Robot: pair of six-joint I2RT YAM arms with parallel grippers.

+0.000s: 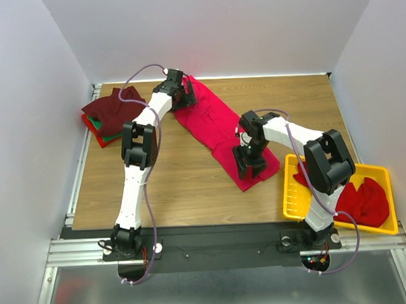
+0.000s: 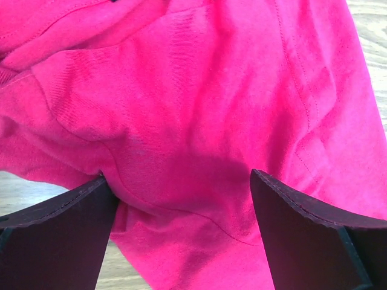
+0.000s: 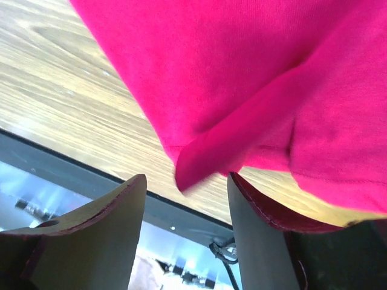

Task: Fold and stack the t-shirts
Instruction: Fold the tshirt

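Crimson red cloth t-shirt [image 1: 215, 128] lies as a long diagonal strip mid wooden table [image 1: 178, 193]. Expect it light and limp, sagging when lifted, so pinch hems or corners at both ends. Left gripper [image 2: 178, 181]: fingers apart, straddling the far end. Right gripper [image 3: 186, 176]: fingers apart, hem fold between them, unclamped. You have open wood left of the shirt. Mind the maroon-topped folded stack [image 1: 110, 115] far left and the yellow slotted plastic tray [image 1: 291, 201] on the right.
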